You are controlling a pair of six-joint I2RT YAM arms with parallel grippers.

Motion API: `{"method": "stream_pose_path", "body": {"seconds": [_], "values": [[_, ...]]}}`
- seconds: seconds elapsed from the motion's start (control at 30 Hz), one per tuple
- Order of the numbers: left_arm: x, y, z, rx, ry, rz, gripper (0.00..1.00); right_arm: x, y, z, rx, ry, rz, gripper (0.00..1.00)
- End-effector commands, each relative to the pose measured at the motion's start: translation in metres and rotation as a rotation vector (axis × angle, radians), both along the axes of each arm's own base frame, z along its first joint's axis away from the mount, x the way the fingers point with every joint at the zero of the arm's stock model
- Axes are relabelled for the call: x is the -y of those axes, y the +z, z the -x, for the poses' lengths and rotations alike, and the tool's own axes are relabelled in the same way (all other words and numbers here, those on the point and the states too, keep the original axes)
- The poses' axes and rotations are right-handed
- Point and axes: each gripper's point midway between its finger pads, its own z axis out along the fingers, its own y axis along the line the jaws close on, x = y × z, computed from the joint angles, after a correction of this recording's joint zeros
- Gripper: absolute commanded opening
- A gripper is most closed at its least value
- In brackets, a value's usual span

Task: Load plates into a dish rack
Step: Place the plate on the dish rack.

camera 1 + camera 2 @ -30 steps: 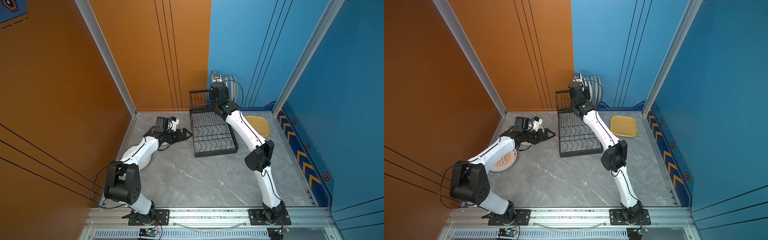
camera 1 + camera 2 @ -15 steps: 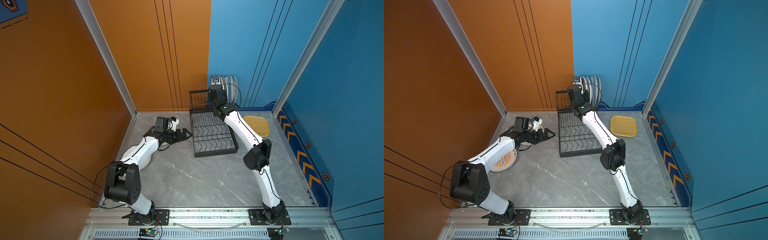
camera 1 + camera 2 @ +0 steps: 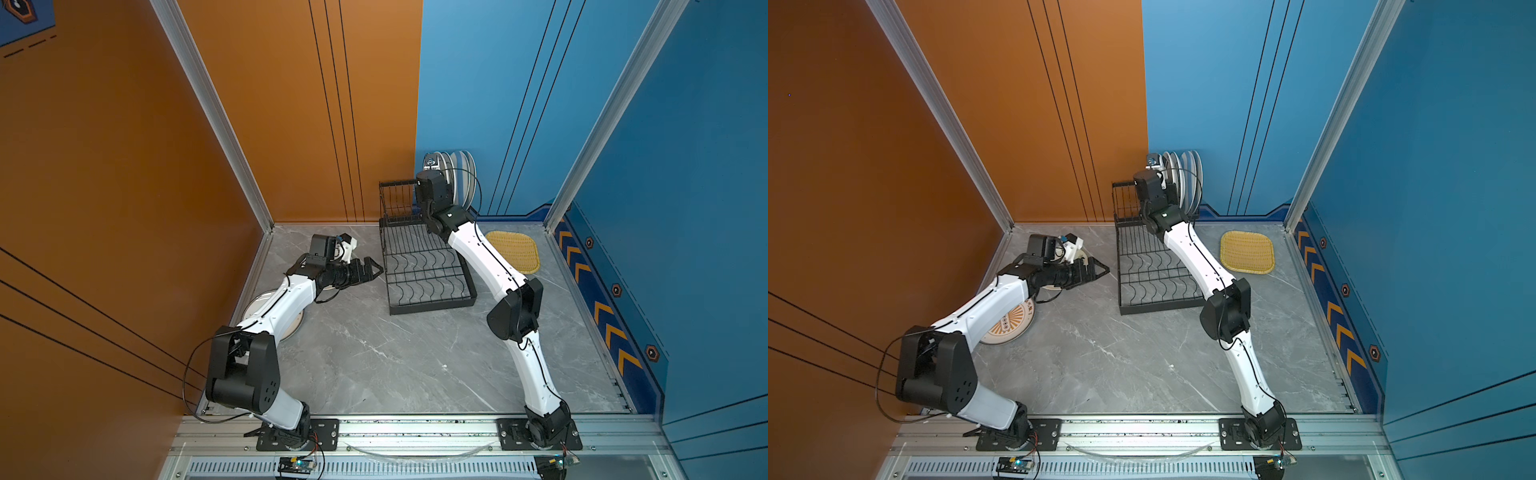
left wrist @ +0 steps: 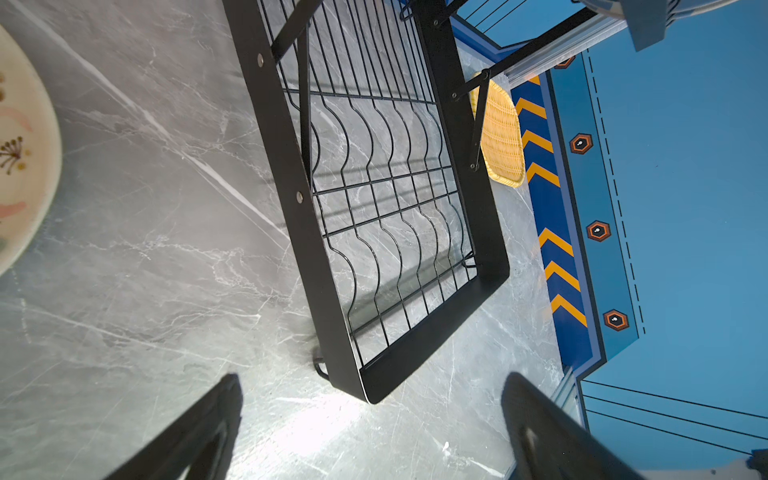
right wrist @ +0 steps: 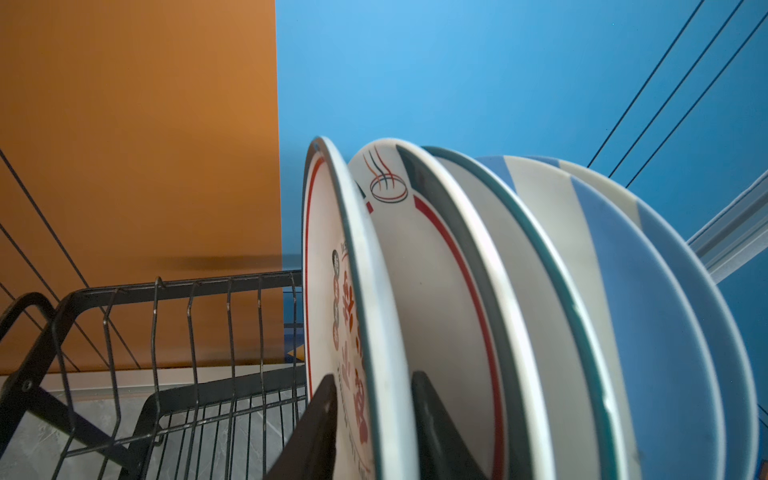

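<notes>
The black wire dish rack (image 3: pixel 428 270) (image 3: pixel 1154 274) stands at the back of the table. Several plates (image 3: pixel 461 174) (image 3: pixel 1183 174) stand on edge in its raised rear tier (image 5: pixel 187 286), two of them blue-and-white striped (image 5: pixel 623 270). My right gripper (image 5: pixel 374 376) straddles the rim of the frontmost white plate with red print (image 5: pixel 328 291); its jaws stand slightly apart from it, open. My left gripper (image 3: pixel 372 268) (image 4: pixel 372 380) is wide open and empty, well above the table beside the rack's left side (image 4: pixel 291 187).
A cream plate with an orange sunburst (image 3: pixel 1009 328) lies under my left arm. A flower-printed plate (image 4: pixel 20 158) lies by the left gripper. The yellow woven tray (image 3: pixel 513 251) (image 3: pixel 1248 251) lies right of the rack. Walls close in the back and both sides.
My right arm brought the red-printed plate down into the rear tier beside the others, and its jaws have parted from it. The left arm has not moved.
</notes>
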Motion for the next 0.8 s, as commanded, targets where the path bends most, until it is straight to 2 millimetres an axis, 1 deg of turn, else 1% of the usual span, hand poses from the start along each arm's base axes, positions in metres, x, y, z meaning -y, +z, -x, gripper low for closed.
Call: {"method": "stream_pose_path", "body": {"seconds": [0.0,0.17,0.3,0.4,0.47,0.53,0.7,0.77], "values": [[-0.003,0.001,0.009,0.0,0.011,-0.015,0.98,0.015,0.03,0.015,0.026,-0.032,-0.011,0.35],[-0.005,0.0,0.013,0.0,0.018,-0.019,0.98,0.014,0.047,0.032,0.036,-0.015,-0.019,0.43],[-0.008,-0.001,0.014,0.001,0.03,-0.028,0.98,0.014,0.055,0.047,0.026,0.002,-0.031,0.5],[-0.008,-0.002,0.013,0.0,0.033,-0.029,0.98,0.016,0.059,0.06,0.009,0.018,-0.047,0.53],[-0.008,-0.002,0.013,-0.001,0.03,-0.029,0.98,0.021,0.064,0.074,-0.005,0.03,-0.066,0.55],[-0.007,-0.003,0.013,-0.004,0.029,-0.027,0.98,0.024,0.06,0.084,-0.032,0.044,-0.085,0.57],[-0.006,-0.006,0.013,-0.012,0.024,-0.028,0.98,0.04,0.055,0.112,-0.075,0.073,-0.145,0.59],[-0.005,-0.005,0.013,-0.012,0.022,-0.026,0.98,0.047,0.054,0.124,-0.088,0.086,-0.171,0.61]]}}
